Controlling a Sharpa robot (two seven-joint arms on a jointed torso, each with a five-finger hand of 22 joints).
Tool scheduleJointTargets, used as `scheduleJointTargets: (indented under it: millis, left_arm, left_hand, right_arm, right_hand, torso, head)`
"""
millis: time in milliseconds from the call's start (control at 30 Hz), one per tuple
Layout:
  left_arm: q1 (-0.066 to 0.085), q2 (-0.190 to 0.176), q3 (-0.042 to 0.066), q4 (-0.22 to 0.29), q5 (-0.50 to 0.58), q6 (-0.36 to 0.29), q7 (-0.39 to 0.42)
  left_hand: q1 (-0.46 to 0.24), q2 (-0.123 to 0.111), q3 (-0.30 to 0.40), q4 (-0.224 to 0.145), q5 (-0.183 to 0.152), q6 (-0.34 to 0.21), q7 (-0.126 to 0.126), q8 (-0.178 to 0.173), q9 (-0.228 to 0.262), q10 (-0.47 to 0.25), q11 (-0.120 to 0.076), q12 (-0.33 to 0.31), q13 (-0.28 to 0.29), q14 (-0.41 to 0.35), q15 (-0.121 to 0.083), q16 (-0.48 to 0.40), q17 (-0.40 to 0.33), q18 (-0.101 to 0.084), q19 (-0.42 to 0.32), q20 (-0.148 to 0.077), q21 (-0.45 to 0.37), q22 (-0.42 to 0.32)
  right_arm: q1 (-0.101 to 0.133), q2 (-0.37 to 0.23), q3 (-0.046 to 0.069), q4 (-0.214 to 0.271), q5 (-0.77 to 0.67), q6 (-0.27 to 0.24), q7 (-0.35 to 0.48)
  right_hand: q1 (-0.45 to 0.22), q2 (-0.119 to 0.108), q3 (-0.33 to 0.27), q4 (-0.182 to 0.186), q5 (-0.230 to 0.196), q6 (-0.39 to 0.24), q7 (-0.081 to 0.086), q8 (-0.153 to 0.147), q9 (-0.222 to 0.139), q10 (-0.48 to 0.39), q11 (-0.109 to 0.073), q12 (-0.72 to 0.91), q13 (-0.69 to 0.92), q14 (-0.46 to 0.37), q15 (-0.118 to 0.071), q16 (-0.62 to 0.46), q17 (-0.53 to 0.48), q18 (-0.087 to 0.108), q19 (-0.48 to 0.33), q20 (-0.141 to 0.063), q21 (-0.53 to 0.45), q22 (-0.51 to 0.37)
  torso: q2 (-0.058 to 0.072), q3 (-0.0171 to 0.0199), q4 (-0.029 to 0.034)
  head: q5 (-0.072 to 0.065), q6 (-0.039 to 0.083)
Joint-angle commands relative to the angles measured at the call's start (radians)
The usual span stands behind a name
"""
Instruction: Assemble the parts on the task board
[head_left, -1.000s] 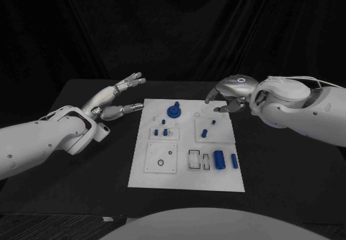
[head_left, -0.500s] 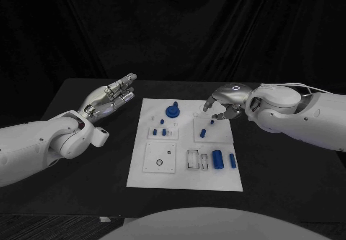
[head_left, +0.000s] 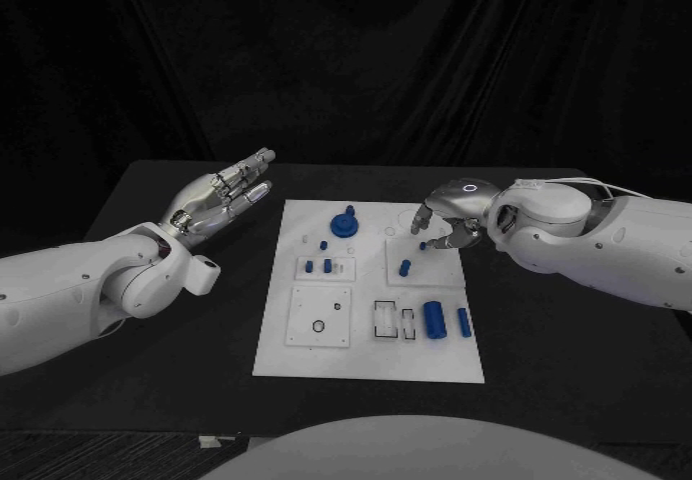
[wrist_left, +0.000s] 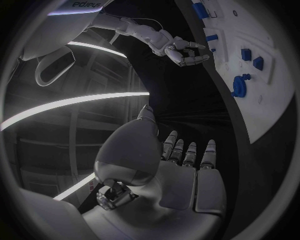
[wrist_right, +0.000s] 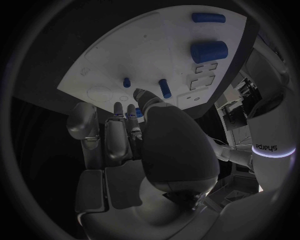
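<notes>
A flat white rectangular task board (head_left: 369, 360) lies in the middle of a matte black table (head_left: 577, 330). Small glossy blue parts sit on it: a round knob-like piece (head_left: 345, 222) near the far edge, short pegs (head_left: 327, 265) in a framed recess, a slanted peg (head_left: 405, 267) to their right, and two thicker cylinders (head_left: 436, 320) lying side by side toward the near right.

The left hand (head_left: 219, 197), silver and smooth, hovers over the table just left of the board's far corner, palm open, fingers straight and close together, holding nothing.

The right hand (head_left: 444, 218) hangs over the board's far right corner, fingers curled downward; whether they pinch anything cannot be told. Its bulky white arm (head_left: 606, 245) covers the table behind it.
</notes>
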Motion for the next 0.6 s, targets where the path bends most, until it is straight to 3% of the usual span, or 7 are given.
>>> scheduleJointTargets:
  millis: [33, 333, 600]
  left_arm:
    - [-0.002, 0.003, 0.001, -0.002, 0.021, 0.029, 0.169]
    - [-0.005, 0.006, 0.001, -0.006, 0.021, 0.021, 0.161]
    - [-0.008, 0.006, 0.001, -0.010, 0.021, 0.012, 0.157]
  left_hand:
    - [0.012, 0.001, 0.000, -0.003, 0.007, 0.005, 0.006, 0.000, 0.001, -0.006, 0.004, -0.001, -0.001, 0.001, 0.008, -0.004, -0.001, 0.006, -0.001, 0.008, -0.005, -0.001]
    - [0.036, 0.004, -0.004, -0.005, 0.025, 0.015, 0.017, 0.001, 0.002, -0.004, 0.017, 0.005, 0.000, 0.001, 0.028, -0.004, -0.001, 0.007, 0.000, 0.019, -0.004, 0.000]
    - [0.095, 0.005, -0.002, -0.019, 0.101, 0.031, 0.032, 0.002, 0.004, 0.002, 0.036, 0.018, 0.002, 0.001, 0.054, -0.004, -0.001, 0.010, 0.008, 0.042, 0.000, 0.025]
  right_arm:
    - [-0.008, 0.004, 0.001, -0.009, -0.010, 0.001, -0.008]
    - [-0.026, 0.025, 0.001, -0.048, -0.010, -0.007, 0.000]
    - [-0.036, 0.043, 0.001, -0.077, -0.010, -0.010, 0.012]
  right_hand:
    - [-0.007, 0.002, 0.005, -0.001, -0.005, 0.010, 0.001, 0.004, 0.002, 0.008, 0.001, 0.008, 0.003, 0.000, 0.003, 0.000, -0.002, 0.018, 0.007, 0.000, -0.002, 0.123]
    - [-0.010, 0.003, 0.010, -0.004, -0.008, 0.013, 0.002, 0.005, 0.004, 0.015, -0.001, 0.018, 0.007, -0.001, 0.002, -0.001, -0.002, 0.019, 0.006, -0.001, -0.004, 0.123]
    - [-0.010, 0.005, 0.034, -0.021, 0.018, 0.036, 0.007, 0.019, 0.020, 0.030, -0.003, 0.048, 0.020, -0.001, 0.000, -0.001, -0.002, 0.018, 0.008, -0.003, -0.002, 0.125]
  torso:
    - [-0.001, -0.0004, 0.0001]
    - [0.000, -0.0027, 0.0021]
    - [0.000, -0.0037, 0.0021]
  head:
    - [0.002, 0.000]
    - [0.000, 0.000]
    - [0.000, 0.000]
